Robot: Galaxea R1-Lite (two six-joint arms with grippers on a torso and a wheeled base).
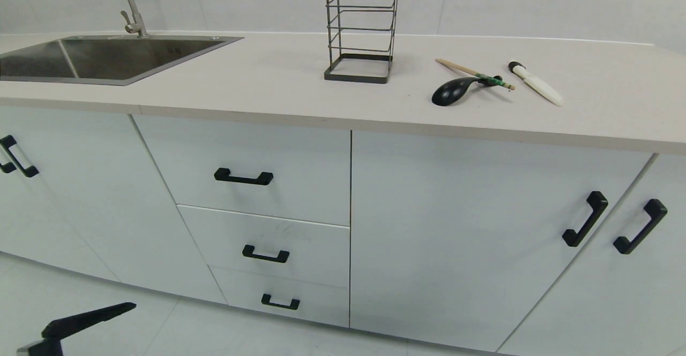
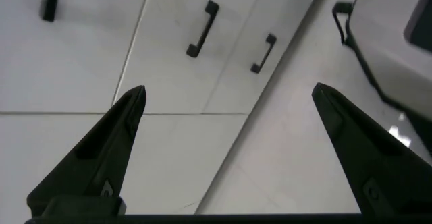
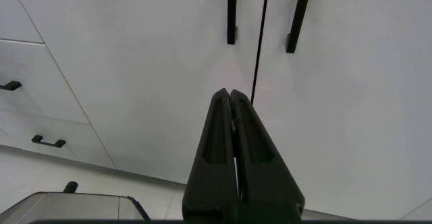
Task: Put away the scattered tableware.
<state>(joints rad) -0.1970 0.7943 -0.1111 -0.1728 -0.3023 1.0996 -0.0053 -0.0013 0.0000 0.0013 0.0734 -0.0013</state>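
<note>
On the right of the countertop point(image 1: 278, 88) lie a black spoon point(image 1: 454, 90), a wooden chopstick with a green band point(image 1: 474, 73) resting across the spoon's handle, and a white-bladed knife with a black end point(image 1: 536, 83). A black wire rack point(image 1: 360, 29) stands upright at the counter's middle back. My left gripper point(image 2: 228, 96) is open and empty, low by the floor in front of the drawers; one of its fingers point(image 1: 88, 318) shows at the head view's lower left. My right gripper point(image 3: 231, 96) is shut on nothing, facing the white cabinet doors.
A steel sink point(image 1: 102, 58) with a tap point(image 1: 131, 7) is set into the counter's left. Below are three drawers with black handles point(image 1: 244, 177) and cabinet doors with black handles point(image 1: 585, 219). The floor is pale tile.
</note>
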